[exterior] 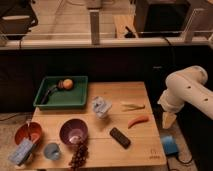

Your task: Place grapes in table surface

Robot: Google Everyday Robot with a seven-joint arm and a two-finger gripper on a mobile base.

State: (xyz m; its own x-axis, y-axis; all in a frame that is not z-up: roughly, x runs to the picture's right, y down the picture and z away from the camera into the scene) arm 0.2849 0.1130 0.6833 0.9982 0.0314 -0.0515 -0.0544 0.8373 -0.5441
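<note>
The grapes (78,154), a dark purple-brown bunch, lie on the light tan wooden table surface (135,150) near its front edge, just in front of the purple bowl (74,131). My gripper (168,119) hangs at the end of the white arm (187,90), off the table's right edge and far to the right of the grapes. It holds nothing that I can see.
A green tray (80,97) at the back left holds an orange (67,83) and a dark utensil (49,93). Also on the table: a crumpled white packet (101,107), a pale green item (132,106), an orange vegetable (138,121), a black remote (120,137), an orange bowl (28,133), a blue cup (52,150).
</note>
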